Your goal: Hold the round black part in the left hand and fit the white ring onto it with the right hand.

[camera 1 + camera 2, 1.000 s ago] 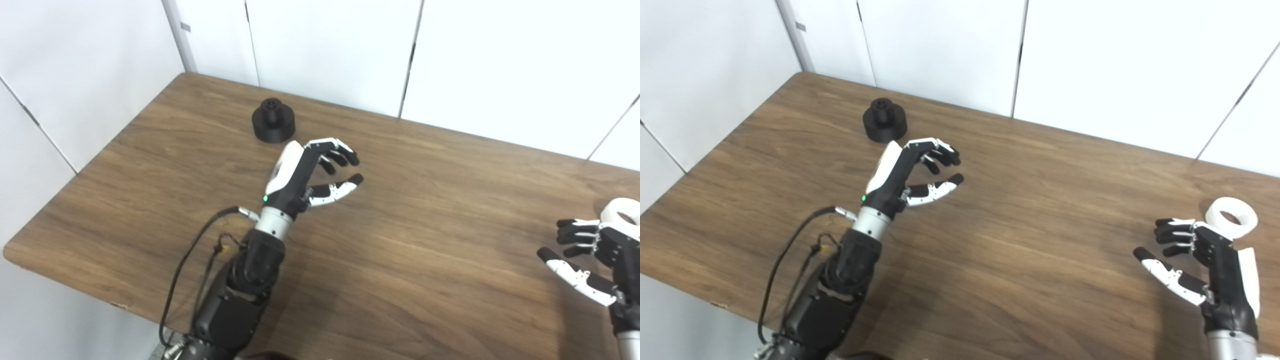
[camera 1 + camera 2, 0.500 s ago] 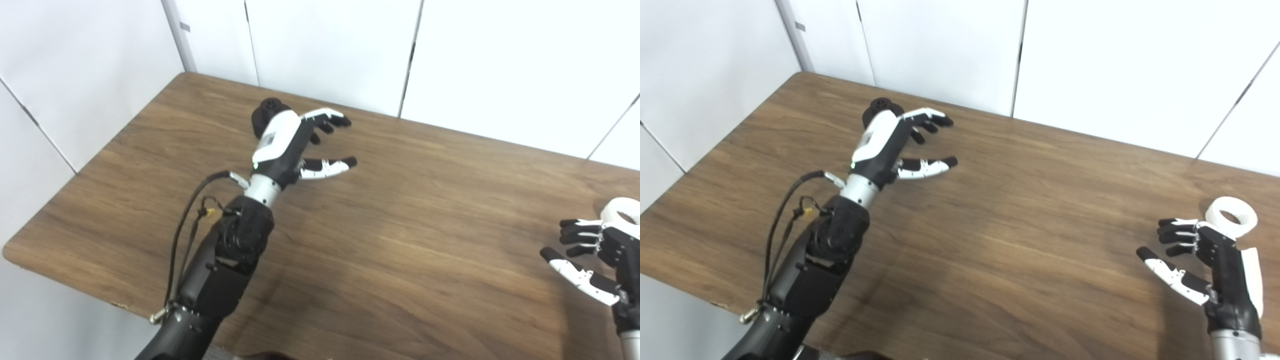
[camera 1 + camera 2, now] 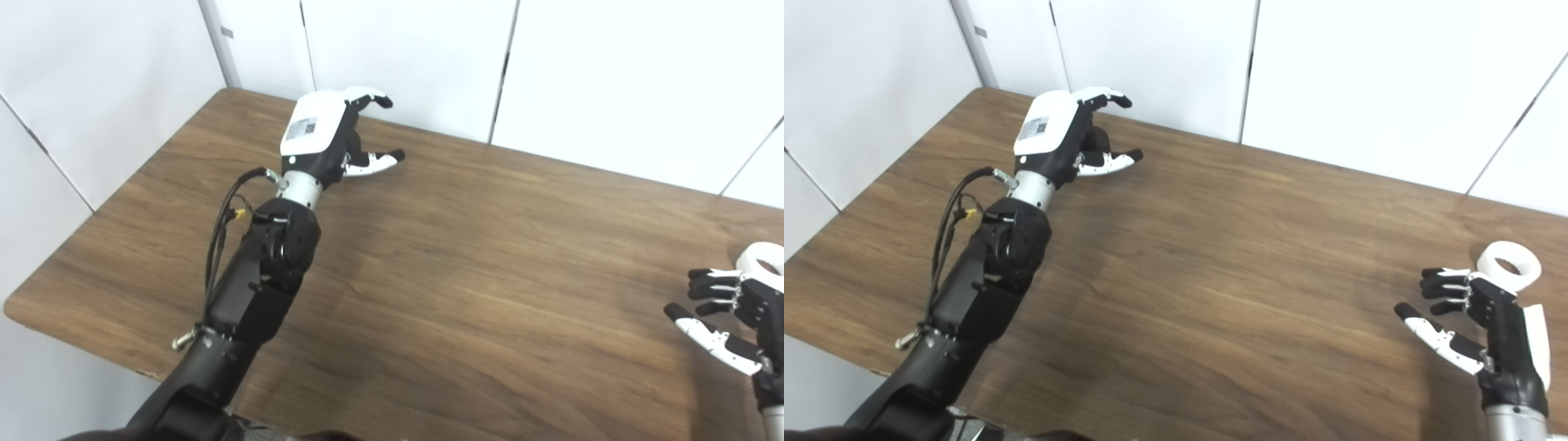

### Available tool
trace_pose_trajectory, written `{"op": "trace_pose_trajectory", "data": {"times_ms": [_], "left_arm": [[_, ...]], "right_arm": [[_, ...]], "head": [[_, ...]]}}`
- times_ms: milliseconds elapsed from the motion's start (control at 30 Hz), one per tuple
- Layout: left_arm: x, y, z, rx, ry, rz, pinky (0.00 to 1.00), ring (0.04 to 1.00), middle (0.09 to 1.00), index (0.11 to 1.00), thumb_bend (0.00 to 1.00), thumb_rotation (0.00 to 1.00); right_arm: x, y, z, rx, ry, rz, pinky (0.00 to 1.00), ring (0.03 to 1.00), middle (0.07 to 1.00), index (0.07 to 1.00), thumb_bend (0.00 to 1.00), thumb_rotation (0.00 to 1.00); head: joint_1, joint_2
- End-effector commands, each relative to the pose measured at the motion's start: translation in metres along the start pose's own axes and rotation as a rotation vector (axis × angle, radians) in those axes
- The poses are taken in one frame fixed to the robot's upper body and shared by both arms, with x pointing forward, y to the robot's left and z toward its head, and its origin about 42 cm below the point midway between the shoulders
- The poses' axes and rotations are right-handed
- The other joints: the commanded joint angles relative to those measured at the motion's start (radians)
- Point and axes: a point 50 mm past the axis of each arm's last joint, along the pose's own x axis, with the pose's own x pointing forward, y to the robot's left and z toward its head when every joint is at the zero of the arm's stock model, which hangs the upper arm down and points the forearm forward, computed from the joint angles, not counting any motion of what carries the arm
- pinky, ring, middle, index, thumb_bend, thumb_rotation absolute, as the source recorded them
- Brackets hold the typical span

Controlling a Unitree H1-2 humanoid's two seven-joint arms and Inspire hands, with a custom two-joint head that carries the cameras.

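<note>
One black part, the round one, cannot be seen clearly, because the left hand [image 3: 1053, 138] sits over the far left corner of the brown counter [image 3: 1213, 275] and hides that spot. Its fingers [image 3: 1105, 95] are spread apart, and I cannot tell if they touch anything. The white ring [image 3: 1510, 264] lies on the counter at the right side. The right hand [image 3: 1488, 331] hovers just beside the ring, fingers open and holding nothing.
</note>
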Motion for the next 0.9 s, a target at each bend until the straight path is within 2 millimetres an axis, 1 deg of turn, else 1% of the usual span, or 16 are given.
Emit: {"op": "trace_pose_trajectory", "data": {"times_ms": [0,133,300,433,567,733,867], "left_arm": [[0.022,0.027,0.003,0.038,-0.041,0.093,0.60,0.788,0.811,0.696,0.78,0.29],[0.033,0.030,-0.005,0.081,-0.025,0.089,0.59,0.794,0.816,0.695,0.79,0.31],[0.045,0.035,-0.016,0.136,0.009,0.099,0.60,0.831,0.831,0.696,0.80,0.35],[0.052,0.036,-0.027,0.188,0.041,0.117,0.63,0.847,0.834,0.687,0.83,0.35],[0.057,0.040,-0.036,0.231,0.087,0.097,0.74,0.896,0.868,0.704,0.86,0.36],[0.062,0.044,-0.045,0.248,0.142,0.092,0.76,0.911,0.882,0.707,0.88,0.38],[0.067,0.047,-0.054,0.268,0.170,0.089,0.74,0.902,0.875,0.698,0.90,0.39]], "right_arm": [[0.010,-0.011,0.013,-0.013,-0.082,-0.015,0.46,0.567,0.644,0.498,0.51,0.13],[0.010,-0.012,0.014,-0.016,-0.082,-0.018,0.46,0.567,0.647,0.498,0.51,0.13],[0.010,-0.013,0.014,-0.015,-0.082,-0.020,0.46,0.565,0.644,0.497,0.51,0.13],[0.010,-0.012,0.015,-0.019,-0.082,-0.022,0.46,0.564,0.644,0.497,0.51,0.13],[0.009,-0.012,0.014,-0.018,-0.080,-0.021,0.46,0.567,0.647,0.497,0.51,0.13],[0.010,-0.013,0.014,-0.016,-0.086,-0.021,0.46,0.563,0.646,0.497,0.51,0.13],[0.010,-0.013,0.015,-0.014,-0.079,-0.023,0.46,0.564,0.645,0.497,0.51,0.13]], "head": [[0.000,0.001],[-0.003,-0.001],[-0.002,0.000],[-0.002,0.000],[-0.002,0.000],[-0.005,-0.002],[-0.005,-0.002]]}}
